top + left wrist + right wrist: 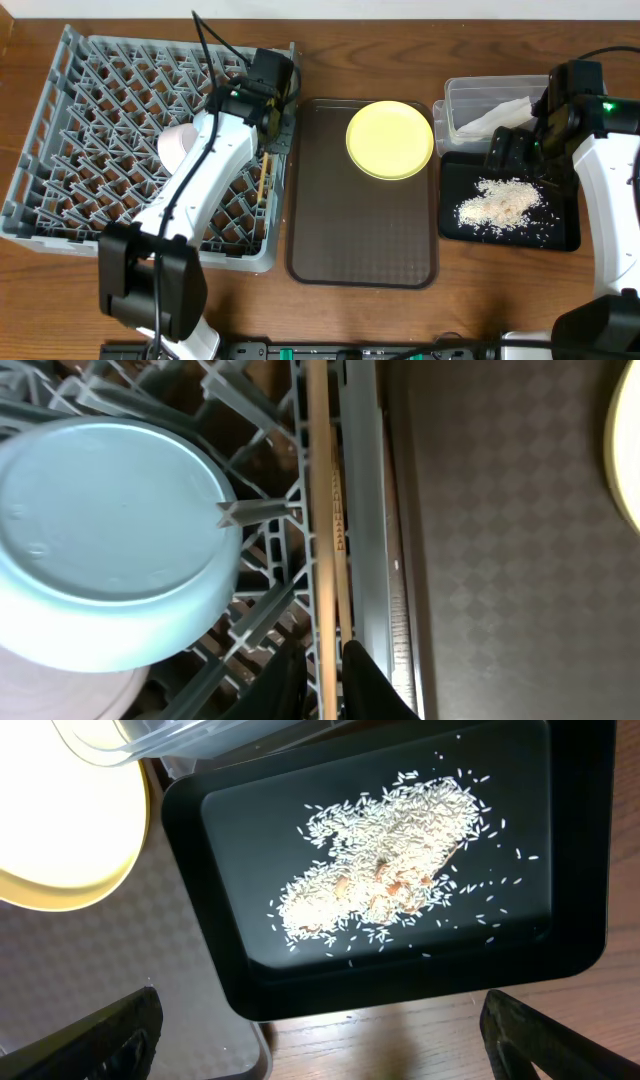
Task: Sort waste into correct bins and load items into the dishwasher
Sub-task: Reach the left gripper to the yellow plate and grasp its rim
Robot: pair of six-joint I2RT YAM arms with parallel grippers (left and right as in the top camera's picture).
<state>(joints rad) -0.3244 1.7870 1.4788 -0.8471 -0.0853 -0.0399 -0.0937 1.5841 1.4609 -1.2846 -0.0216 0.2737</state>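
Note:
The grey dish rack (90, 120) fills the left side. My left gripper (325, 685) is at the rack's right edge, opening over the wooden chopsticks (322, 510), which lie along the rack wall (263, 185). An upturned light blue bowl (110, 540) sits in the rack beside a white bowl (178, 145). The yellow plate (390, 140) lies on the brown tray (360, 230). My right gripper (320, 1040) is wide open and empty over the near edge of the black tray (580, 870), which holds rice scraps (385, 870). The clear tub (470, 95) holds the white napkin (495, 115). The cup and wrapper are out of view.
The brown serving tray lies between the rack and the two bins, and the black tray's corner touches its edge (230, 1050). Black cables run over the rack's top edge (210, 40). Bare wooden table (500, 290) shows in front of the trays.

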